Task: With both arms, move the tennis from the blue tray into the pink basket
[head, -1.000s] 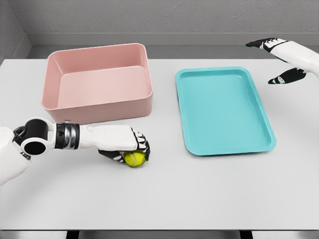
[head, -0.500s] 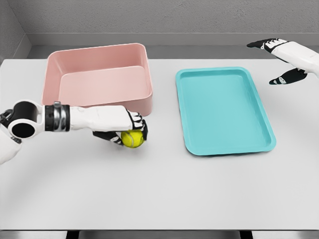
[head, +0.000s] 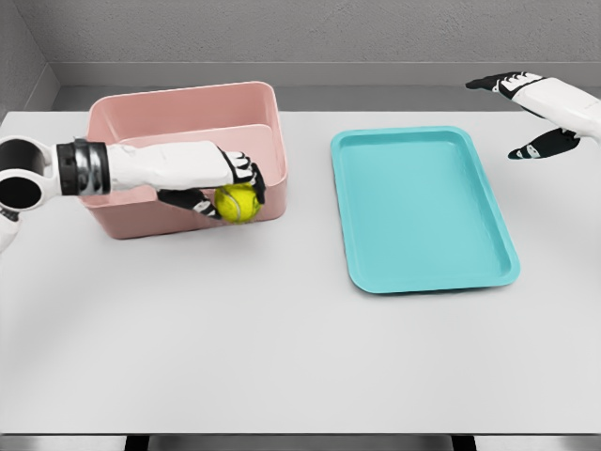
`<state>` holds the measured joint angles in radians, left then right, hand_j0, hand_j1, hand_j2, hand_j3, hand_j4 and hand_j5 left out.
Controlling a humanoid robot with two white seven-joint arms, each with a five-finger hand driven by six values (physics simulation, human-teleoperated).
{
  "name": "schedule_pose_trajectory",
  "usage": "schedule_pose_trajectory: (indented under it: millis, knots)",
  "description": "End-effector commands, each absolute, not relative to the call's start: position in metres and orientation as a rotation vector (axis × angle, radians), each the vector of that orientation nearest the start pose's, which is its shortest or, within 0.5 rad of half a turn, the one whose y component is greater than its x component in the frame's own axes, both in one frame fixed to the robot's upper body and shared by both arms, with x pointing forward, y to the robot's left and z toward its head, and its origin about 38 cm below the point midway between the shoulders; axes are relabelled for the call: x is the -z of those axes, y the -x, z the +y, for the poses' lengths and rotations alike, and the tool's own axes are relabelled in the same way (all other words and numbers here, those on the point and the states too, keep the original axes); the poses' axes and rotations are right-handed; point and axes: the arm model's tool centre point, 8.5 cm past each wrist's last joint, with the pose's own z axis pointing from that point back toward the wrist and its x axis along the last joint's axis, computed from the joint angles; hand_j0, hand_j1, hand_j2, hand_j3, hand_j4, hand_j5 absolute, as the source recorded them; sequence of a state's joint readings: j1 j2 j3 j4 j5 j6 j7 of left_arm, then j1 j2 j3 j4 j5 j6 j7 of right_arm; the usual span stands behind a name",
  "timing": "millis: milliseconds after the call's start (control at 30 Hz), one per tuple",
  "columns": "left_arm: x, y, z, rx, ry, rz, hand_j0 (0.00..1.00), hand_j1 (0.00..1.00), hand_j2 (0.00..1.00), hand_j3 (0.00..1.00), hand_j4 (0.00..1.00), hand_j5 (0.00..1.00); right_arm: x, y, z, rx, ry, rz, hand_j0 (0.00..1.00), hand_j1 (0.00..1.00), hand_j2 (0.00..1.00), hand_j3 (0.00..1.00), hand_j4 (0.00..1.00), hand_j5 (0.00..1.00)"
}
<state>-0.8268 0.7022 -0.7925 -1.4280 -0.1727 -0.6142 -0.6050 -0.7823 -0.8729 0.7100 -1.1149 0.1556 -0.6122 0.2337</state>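
Note:
A yellow-green tennis ball (head: 237,202) is held in my left hand (head: 228,187), whose fingers are shut on it. The ball hangs in the air in front of the near wall of the pink basket (head: 122,120), just below its rim. The basket stands at the back left of the table and holds nothing that I can see. The blue tray (head: 423,207) lies bare to the right of the middle. My right hand (head: 526,113) hovers beyond the tray's far right corner with fingers spread and nothing in it.
The white table (head: 300,357) runs wide in front of the basket and tray. A grey wall stands behind the table's far edge.
My left hand has lifted the tennis ball off the table and carried it up and back, from the table surface to the basket's near wall. The right hand has barely moved.

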Motion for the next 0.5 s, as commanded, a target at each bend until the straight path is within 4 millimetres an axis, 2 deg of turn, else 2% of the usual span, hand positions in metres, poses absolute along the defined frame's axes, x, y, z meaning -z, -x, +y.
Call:
schedule_pose_trajectory:
  millis: [0, 300, 467]
  knots:
    - [-0.239, -0.45, 0.226, -2.907, 0.137, 2.196, 0.38, 0.38, 0.38, 0.38, 0.38, 0.38, -0.248, -0.478, -0.391, -1.583, 0.533, -1.607, 1.0, 1.0, 1.0, 1.0, 1.0, 1.0]
    - [-0.261, -0.48, 0.247, -2.93, 0.286, 2.244, 0.36, 0.36, 0.36, 0.36, 0.36, 0.36, -0.248, -0.478, -0.391, -1.583, 0.533, -1.608, 1.0, 1.0, 1.0, 1.0, 1.0, 1.0]
    - [-0.246, -0.503, 0.253, -2.996, 0.311, 2.301, 0.36, 0.36, 0.36, 0.36, 0.36, 0.36, -0.248, -0.478, -0.391, -1.582, 0.534, -1.61, 1.0, 1.0, 1.0, 1.0, 1.0, 1.0]
